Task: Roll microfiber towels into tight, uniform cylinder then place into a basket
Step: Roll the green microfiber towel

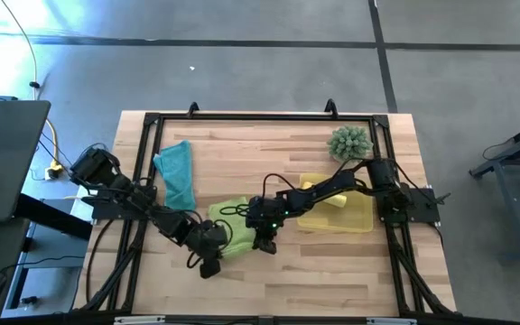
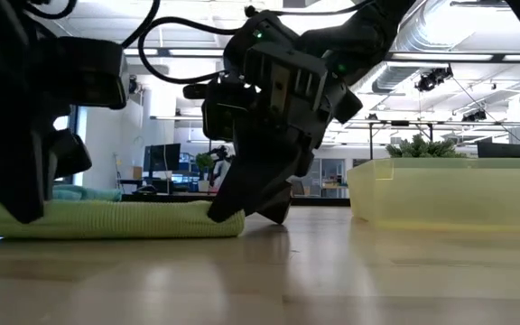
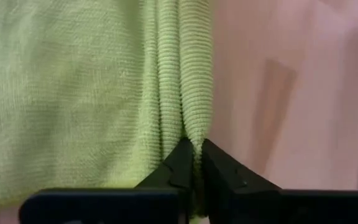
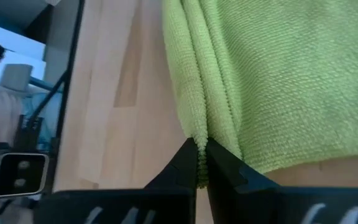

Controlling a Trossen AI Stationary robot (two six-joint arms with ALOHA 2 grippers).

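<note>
The lime green towel (image 1: 230,227) lies on the table near the front, with a folded edge of several ridges (image 3: 179,81) along its near side. My left gripper (image 1: 208,255) is shut on that fold's left end. My right gripper (image 1: 264,240) is shut on its right end (image 2: 228,217). The teal towel (image 1: 177,171) lies crumpled at the far left of the table. The yellow basket (image 1: 361,219) stands to the right, partly under my right arm, with a brighter yellow cloth (image 1: 337,202) inside it. My left gripper pinches the folded edge of the green towel (image 3: 190,134) between its two fingertips, several layers thick, at the fold's end. The fingers slant down and lie along the fold. The towel rests flat on the table. My right gripper pinches the other end of the same fold (image 4: 199,135) between its two fingertips, several layers thick. It slants down from the right, along the fold. The towel lies on the table (image 4: 123,93), slack.
A spiky green plant (image 1: 348,143) stands at the far right, behind the basket. A black frame (image 1: 242,117) borders the table top. Bare wood lies in front of the towel (image 2: 287,280).
</note>
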